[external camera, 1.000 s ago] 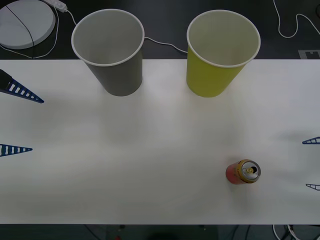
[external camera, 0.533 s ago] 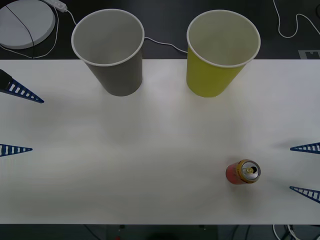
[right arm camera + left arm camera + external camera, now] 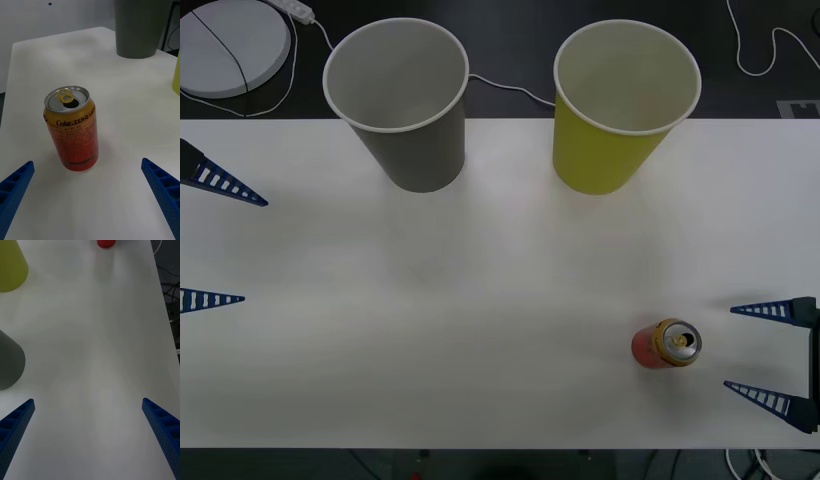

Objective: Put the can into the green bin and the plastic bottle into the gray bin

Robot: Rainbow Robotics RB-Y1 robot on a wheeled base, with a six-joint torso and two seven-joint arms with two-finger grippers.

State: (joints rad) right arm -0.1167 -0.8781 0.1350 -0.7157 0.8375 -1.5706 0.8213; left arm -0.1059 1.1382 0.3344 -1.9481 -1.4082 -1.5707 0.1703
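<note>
One can: the can (image 3: 666,344) is standing upright on the white surface (image 3: 500,300), near its right front part, with nothing touching it.
Right gripper: the right gripper (image 3: 758,353) is hovering just beside the can on its right, its fingers (image 3: 162,191) spread wide and holding nothing.
Green bin: the green bin (image 3: 625,105) is standing upright at the far edge, well apart from the can.
Gray bin: the gray bin (image 3: 398,100) is standing to its left, also upright.
Left gripper: the left gripper (image 3: 214,240) is waiting at the left edge, fingers wide and holding nothing.
Risk: a finger is likely to nudge the light can and tip it if the approach is off-centre; a slack grip could let it slip.
Count: one can, two bins, two grippers; no plastic bottle is to be seen.
</note>
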